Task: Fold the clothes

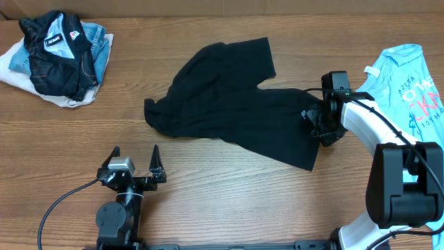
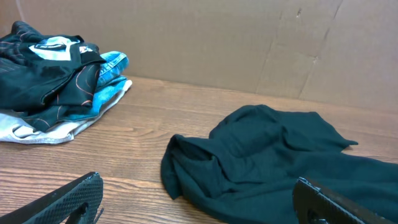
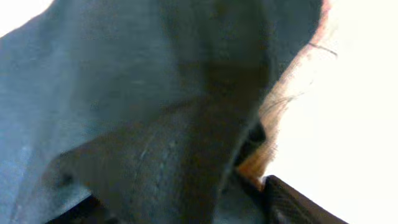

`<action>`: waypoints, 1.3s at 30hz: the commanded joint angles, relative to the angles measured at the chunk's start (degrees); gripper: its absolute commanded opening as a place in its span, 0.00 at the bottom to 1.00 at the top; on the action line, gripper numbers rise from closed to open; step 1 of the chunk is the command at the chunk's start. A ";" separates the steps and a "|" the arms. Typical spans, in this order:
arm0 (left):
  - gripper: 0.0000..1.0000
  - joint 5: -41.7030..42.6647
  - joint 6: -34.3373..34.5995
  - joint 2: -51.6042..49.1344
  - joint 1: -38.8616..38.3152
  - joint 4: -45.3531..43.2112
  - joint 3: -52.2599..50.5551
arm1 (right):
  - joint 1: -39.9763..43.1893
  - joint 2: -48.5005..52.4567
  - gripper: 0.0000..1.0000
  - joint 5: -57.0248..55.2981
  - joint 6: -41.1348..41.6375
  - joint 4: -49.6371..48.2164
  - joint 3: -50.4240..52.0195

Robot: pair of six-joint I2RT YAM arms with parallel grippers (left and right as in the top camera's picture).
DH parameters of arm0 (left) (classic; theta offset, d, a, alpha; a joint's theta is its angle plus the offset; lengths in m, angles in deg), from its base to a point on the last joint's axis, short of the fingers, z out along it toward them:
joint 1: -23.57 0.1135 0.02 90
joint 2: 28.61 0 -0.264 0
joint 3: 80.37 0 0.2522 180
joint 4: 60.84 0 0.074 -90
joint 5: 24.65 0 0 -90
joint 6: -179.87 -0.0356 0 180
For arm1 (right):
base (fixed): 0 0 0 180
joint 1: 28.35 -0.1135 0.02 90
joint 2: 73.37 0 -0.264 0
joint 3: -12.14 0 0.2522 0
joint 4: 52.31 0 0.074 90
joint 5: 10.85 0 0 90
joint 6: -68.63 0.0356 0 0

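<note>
The black T-shirt [image 1: 236,104] lies crumpled across the middle of the table, and it also shows in the left wrist view [image 2: 273,155]. My right gripper [image 1: 317,119] is down on the shirt's right edge. In the right wrist view the shirt's fabric [image 3: 155,124] fills the frame, bunched between the spread jaws [image 3: 177,193], which are open around it. My left gripper [image 1: 135,165] is open and empty near the front left, a little short of the shirt's left end; its fingers [image 2: 196,199] are clear of the cloth.
A pile with a dark jacket [image 1: 59,52] on light blue and white cloth lies at the back left, and it also shows in the left wrist view [image 2: 50,74]. A light blue T-shirt with pink lettering [image 1: 409,83] lies at the right edge. A cardboard wall [image 2: 217,43] stands behind the table.
</note>
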 commanded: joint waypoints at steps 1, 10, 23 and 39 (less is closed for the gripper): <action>1.00 -0.33 -1.27 0.55 -0.26 -0.13 -0.20 | -0.17 0.42 0.63 -0.94 0.55 0.68 0.31; 1.00 -0.33 -1.27 0.55 -0.26 -0.13 -0.20 | -0.15 -1.27 0.19 -1.40 3.50 5.42 -1.31; 1.00 -0.33 -1.27 0.55 -0.26 -0.13 -0.20 | -0.59 -15.63 0.04 -0.81 3.48 18.01 -2.40; 1.00 3.06 0.94 0.55 -0.35 -0.04 -0.20 | -1.09 -17.64 0.04 6.01 3.56 35.78 -1.51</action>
